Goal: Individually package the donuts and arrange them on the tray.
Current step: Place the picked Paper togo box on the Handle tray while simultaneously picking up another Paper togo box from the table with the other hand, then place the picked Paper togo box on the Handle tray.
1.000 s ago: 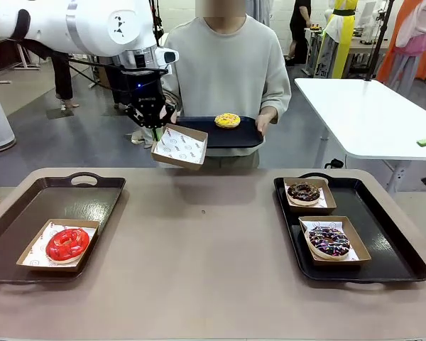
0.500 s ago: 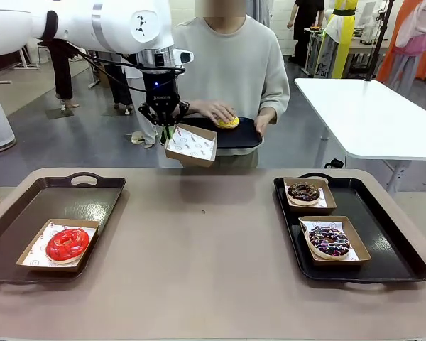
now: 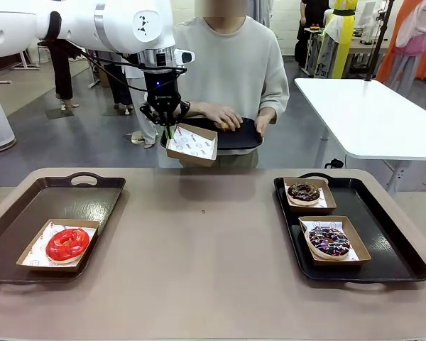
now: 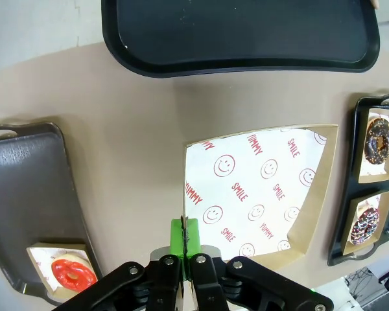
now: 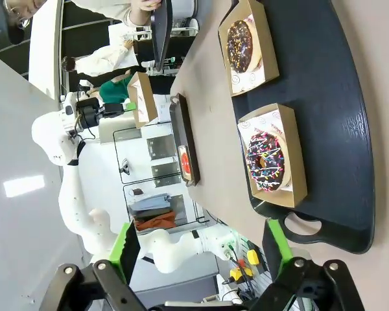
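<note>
My left gripper (image 3: 169, 132) is shut on the edge of an empty paper-lined box (image 3: 192, 144), held in the air beside the person's black tray (image 3: 245, 137). The person's hand (image 3: 222, 115) covers the yellow donut (image 3: 226, 126) on that tray. In the left wrist view, the fingers (image 4: 187, 236) pinch the box (image 4: 259, 194) at its rim. The red donut (image 3: 67, 244) lies boxed on the left tray (image 3: 85, 192). The chocolate donut (image 3: 304, 192) and sprinkled donut (image 3: 329, 241) lie boxed on the right tray (image 3: 383, 241). My right gripper (image 5: 201, 249) stands open by the near edge of the right tray.
A white table (image 3: 369, 106) stands at the back right. Bare tabletop (image 3: 199, 241) lies between the two trays. The left tray has free room behind the red donut's box.
My left gripper carried the empty box to the right, up against the person's tray. The person's hand came down onto the yellow donut.
</note>
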You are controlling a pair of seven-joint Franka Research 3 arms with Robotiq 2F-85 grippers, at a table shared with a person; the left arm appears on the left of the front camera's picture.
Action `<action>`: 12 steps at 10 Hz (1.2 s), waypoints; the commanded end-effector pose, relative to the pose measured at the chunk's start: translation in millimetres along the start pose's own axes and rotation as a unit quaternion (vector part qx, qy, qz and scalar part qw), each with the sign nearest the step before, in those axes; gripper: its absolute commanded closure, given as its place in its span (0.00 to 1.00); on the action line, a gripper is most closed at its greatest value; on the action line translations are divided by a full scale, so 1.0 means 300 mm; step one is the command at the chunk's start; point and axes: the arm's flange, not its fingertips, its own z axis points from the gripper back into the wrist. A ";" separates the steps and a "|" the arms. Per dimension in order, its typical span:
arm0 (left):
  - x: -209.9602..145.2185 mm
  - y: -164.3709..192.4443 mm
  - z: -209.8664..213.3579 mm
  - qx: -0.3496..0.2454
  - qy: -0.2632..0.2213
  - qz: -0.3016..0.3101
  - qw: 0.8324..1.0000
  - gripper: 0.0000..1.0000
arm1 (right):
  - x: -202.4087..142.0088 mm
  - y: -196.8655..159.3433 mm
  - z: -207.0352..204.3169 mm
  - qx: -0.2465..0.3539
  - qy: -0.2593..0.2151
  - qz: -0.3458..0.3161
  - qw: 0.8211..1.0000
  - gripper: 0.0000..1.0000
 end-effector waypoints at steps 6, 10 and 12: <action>-0.019 0.010 0.004 -0.001 -0.003 -0.005 1.000 1.00 | 0.000 0.011 0.004 -0.003 0.007 -0.001 1.000 0.00; -0.019 0.010 0.004 -0.001 -0.003 -0.005 1.000 1.00 | 0.000 0.011 0.004 -0.003 0.007 -0.001 1.000 0.00; -0.019 0.010 0.004 -0.001 -0.003 -0.005 1.000 1.00 | 0.000 0.011 0.004 -0.003 0.007 -0.001 1.000 0.00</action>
